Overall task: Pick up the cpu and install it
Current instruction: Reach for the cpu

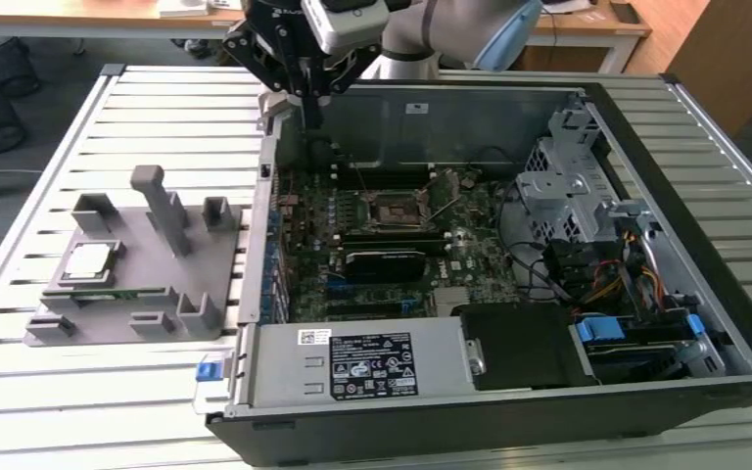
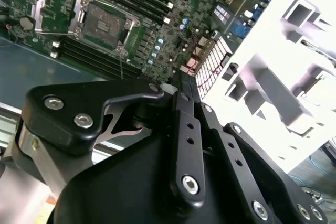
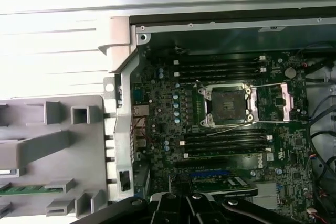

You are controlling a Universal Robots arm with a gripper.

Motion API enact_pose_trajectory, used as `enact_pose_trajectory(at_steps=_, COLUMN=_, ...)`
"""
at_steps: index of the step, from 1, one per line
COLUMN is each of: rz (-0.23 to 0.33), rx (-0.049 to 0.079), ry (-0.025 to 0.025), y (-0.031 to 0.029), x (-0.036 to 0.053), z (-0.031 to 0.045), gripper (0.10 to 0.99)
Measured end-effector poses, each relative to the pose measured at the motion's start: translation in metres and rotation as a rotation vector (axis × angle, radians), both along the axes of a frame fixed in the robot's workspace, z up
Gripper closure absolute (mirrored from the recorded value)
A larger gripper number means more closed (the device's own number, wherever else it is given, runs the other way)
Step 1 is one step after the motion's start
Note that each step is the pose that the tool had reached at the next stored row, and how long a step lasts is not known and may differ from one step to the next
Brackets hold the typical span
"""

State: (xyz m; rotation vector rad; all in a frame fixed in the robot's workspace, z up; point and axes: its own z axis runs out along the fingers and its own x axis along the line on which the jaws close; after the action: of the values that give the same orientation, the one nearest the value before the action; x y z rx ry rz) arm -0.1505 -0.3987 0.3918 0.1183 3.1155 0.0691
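We saw gripper (image 1: 309,119) poised above open computer case (image 1: 481,113) wall, exterior view's left, jaws closed together, holding nothing. Cpu (image 1: 89,259) lay flat on grey holder (image 1: 154,304) beside case, well apart from gripper. Motherboard socket (image 3: 227,104) stood open.

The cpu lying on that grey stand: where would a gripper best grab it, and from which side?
By two opposite thin edges, coming straight down from above. The cpu lies flat, silver top up, on the grey stand, so probably only its edges offer a hold.
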Motion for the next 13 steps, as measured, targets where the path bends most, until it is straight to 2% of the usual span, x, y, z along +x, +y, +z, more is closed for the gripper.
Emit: enact_pose_trajectory(at_steps=13, rz=0.0, rx=0.001, ry=0.0035, y=0.0, x=-0.0168, z=-0.0004, gripper=0.98)
